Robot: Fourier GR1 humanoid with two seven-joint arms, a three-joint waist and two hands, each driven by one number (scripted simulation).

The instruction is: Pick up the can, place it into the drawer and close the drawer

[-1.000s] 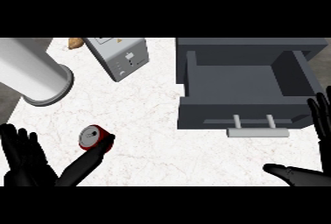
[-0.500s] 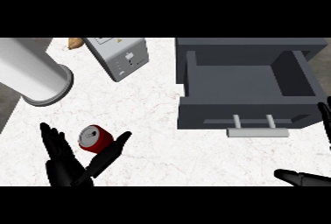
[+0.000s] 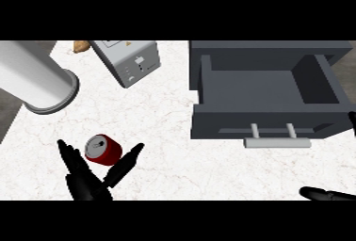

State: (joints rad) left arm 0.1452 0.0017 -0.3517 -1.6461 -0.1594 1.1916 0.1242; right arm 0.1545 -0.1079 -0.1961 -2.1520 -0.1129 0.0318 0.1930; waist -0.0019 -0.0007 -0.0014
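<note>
White marbled worktop (image 3: 177,164) is filling the head view. Can (image 3: 103,149), red with a silver end, is sitting near the lower left, well apart from the drawer (image 3: 254,89). It is looking tilted or on its side, silver end facing up and left; hard to say which.

Left robot hand (image 3: 89,181) is showing at the lower edge and straddling the can. Fingers (image 3: 69,157) are lying straight on the can's left and thumb (image 3: 128,157) straight on its right, spread apart and curling round nothing. Both are sitting just beside the can; contact is not clear. Spread like that, the hand is looking lined up so the can sits between thumb and fingers, ready for closing. So the step in hand is probably the grasp, with the task barely begun.

Drawer is standing pulled out at the right, no item showing inside, handle (image 3: 277,137) facing the robot. Being open, it is ready to take the can, and its front is offering a face to push for closing.

Right robot hand (image 3: 323,193) is showing only as a black sliver at the lower right edge; cannot tell whether it is spread or closed.

White cylinder (image 3: 35,77) and grey appliance (image 3: 128,61) are standing at the top left, well apart from the can and not blocking a carry across to the drawer.
</note>
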